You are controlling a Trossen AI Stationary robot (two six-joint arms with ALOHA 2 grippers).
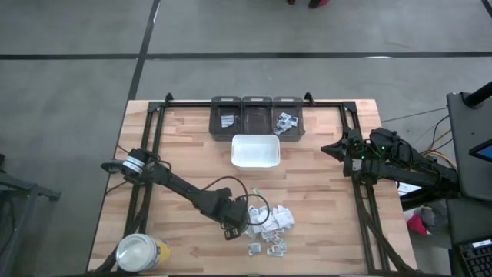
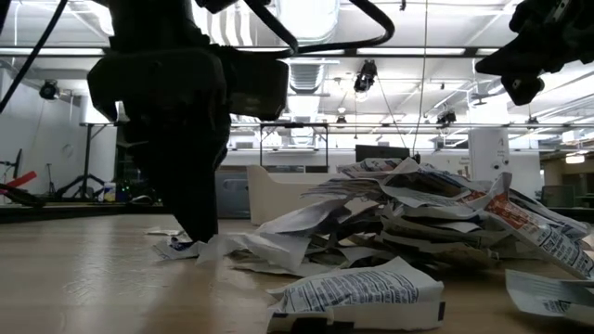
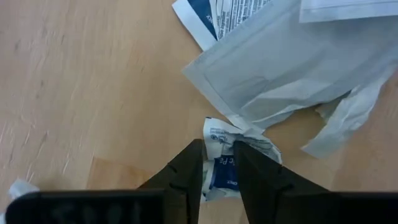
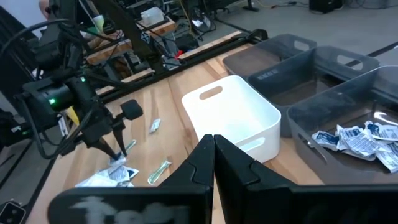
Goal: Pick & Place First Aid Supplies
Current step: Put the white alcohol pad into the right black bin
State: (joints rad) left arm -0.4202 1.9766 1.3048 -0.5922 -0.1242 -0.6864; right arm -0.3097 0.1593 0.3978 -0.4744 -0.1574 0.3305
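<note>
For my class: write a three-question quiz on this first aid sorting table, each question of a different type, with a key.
1. True or false: the white tray holds several packets.
2. Which end effector is about to pinch a small crumpled packet at the table?
A. left end effector
B. right end effector
3. Fill in: of the three dark bins, loose packets fill the ____ bin, seen from above.

Key: 1 false; 2 A; 3 right-hand.

Wooden table (image 1: 323, 192) w/ black rail frame (image 1: 254, 102) along far edge. White rect. tray (image 1: 255, 151) near centre; three dark grey bins (image 1: 257, 117) side by side just behind it. Yellow jar, white lid (image 1: 141, 252), at near-left corner.
</note>
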